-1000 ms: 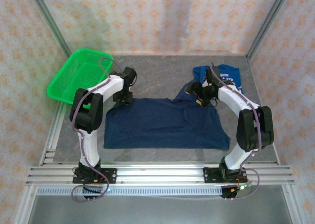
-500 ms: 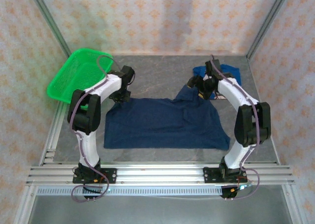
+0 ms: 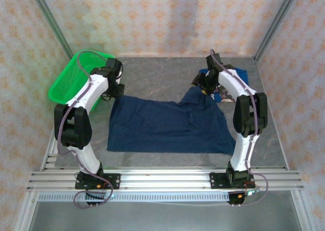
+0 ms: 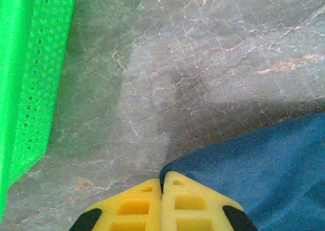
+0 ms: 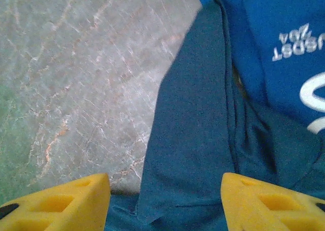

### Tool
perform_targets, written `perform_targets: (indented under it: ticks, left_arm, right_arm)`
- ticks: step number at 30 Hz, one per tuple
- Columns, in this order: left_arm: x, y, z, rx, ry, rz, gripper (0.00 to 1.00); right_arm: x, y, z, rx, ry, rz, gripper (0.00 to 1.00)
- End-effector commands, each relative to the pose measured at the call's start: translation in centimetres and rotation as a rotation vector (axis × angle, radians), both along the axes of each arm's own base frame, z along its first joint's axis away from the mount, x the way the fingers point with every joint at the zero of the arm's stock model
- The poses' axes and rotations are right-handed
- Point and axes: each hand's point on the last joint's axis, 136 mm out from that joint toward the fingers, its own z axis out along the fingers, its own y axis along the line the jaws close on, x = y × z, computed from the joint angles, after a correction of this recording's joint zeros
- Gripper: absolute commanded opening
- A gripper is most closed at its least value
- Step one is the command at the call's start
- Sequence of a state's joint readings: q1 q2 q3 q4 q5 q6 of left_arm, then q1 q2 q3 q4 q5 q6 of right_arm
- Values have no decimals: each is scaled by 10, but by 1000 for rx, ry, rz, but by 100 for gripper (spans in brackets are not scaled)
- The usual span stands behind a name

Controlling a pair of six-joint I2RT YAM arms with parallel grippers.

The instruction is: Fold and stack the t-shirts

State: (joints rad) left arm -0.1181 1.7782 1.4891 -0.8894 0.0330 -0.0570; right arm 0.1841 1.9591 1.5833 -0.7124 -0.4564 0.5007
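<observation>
**A:** What is new on the worktop?

**B:** The navy tee lies spread in the middle, and its far left corner is now drawn a little outward. The left pincer was spread a second ago. Now it is pressed together and pinches that corner.

**A:** And the other side?

**B:** The right pincer has gone farther back, to the far right sleeve. It is spread, with one finger on each side of the sleeve, and it grips nothing yet.

**A:** What does this mean for the folding?

**B:** I think one corner is secured and the second is about to be taken. The fold itself is not begun.

**A:** What else is around?

**B:** The basket is at far left, near the left pincer but apart from the cloth. The blue tee lies folded at far right. The navy sleeve touches it, so the right pincer could catch both cloths together.
</observation>
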Motion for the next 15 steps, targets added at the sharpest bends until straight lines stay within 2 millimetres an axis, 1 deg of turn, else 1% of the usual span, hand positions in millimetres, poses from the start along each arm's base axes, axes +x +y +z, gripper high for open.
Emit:
perform_targets:
  ticks: [1,5,8,10,15]
  left_arm:
    - [-3,-6,3,-39,-10,-24,0]
    - [-2,-7,-2,-46,-7,-22,0]
    - [-2,-7,-4,-47,-5,-22,0]
    - [-2,-6,-5,-43,-2,-24,0]
    - [-4,-4,-4,-31,-4,-24,0]
  right_arm:
    - [-24,14,-12,85,64,-71,57]
    - [-32,19,-32,111,94,-118,53]
    - [-34,17,-44,95,107,-141,51]
    - [-32,14,-49,86,105,-161,49]
    - [-27,8,-54,51,98,-185,46]
